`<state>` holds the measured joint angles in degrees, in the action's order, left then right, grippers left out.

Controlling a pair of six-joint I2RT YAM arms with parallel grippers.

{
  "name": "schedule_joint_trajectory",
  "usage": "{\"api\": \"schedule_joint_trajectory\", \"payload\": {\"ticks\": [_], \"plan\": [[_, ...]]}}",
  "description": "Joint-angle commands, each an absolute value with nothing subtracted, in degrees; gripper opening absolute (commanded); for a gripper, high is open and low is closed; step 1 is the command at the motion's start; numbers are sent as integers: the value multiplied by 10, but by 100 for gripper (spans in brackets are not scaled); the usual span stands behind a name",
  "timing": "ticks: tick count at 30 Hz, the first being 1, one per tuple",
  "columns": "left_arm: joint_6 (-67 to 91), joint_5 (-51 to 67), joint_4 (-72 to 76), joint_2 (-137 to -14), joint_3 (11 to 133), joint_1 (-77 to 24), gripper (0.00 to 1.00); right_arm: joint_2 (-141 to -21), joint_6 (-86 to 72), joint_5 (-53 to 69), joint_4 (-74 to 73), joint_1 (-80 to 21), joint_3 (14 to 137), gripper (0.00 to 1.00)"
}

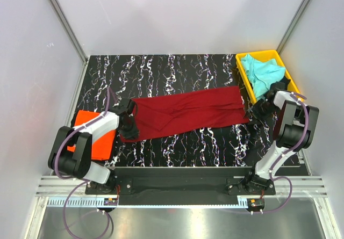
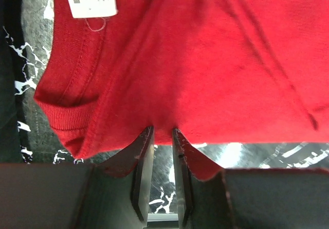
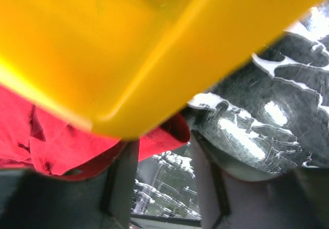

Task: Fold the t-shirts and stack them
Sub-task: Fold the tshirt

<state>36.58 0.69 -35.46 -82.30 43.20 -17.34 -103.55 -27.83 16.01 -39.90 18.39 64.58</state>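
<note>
A dark red t-shirt [image 1: 188,110] lies folded into a long strip across the middle of the table. My left gripper [image 1: 129,122] is at its left end, by the collar. In the left wrist view the jaws [image 2: 160,131] stand narrow with the red cloth [image 2: 205,59] lying flat at their tips; a white neck label [image 2: 90,0] shows above. My right gripper [image 1: 257,110] sits at the strip's right end. Its jaws [image 3: 163,141] stand apart, a red hem [image 3: 164,134] lying between them. An orange t-shirt [image 1: 97,142] lies folded under my left arm.
A yellow tray [image 1: 243,77] stands at the back right, holding a turquoise t-shirt [image 1: 260,72] and something black [image 1: 281,82]. In the right wrist view the tray's corner [image 3: 103,43] hangs right over the gripper. Grey walls enclose the marbled black table [image 1: 177,70].
</note>
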Motion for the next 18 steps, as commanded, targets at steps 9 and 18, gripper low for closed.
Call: {"api": "schedule_joint_trajectory", "payload": {"ticks": [9,18], "plan": [[380,-41,-349,-877,438,-173,25,-1049,-244,90,-390,185,661,1],[377,-66,-366,-886,440,-172,25,-1040,-225,-31,-432,184,684,0]]}}
